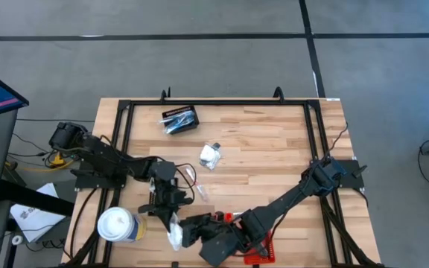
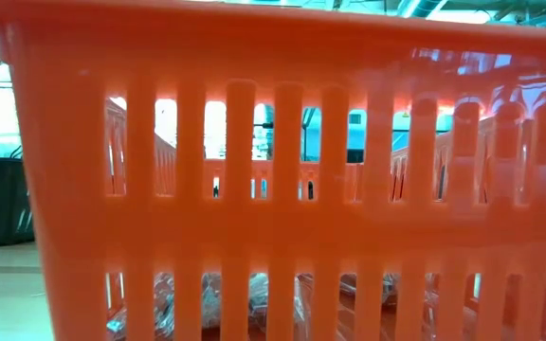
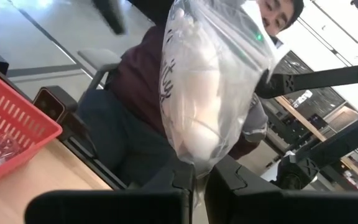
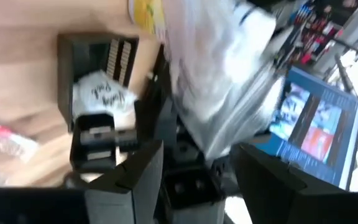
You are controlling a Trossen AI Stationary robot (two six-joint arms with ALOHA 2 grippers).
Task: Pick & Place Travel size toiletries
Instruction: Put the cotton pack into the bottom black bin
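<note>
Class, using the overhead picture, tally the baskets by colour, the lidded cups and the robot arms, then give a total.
Black baskets: 2
Red baskets: 2
White lidded cup: 1
Robot arms: 2, the left arm and the right arm
Total: 7

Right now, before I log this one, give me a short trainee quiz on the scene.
1. True or false: the left gripper has its fingers shut on a clear-wrapped white packet.
2. Which container lies away from both arms? A) top black basket B) either red basket C) white cup
3. Fill in: the right gripper, next to that packet, has its fingers ____.
Key: 1 true; 2 A; 3 open.
</note>
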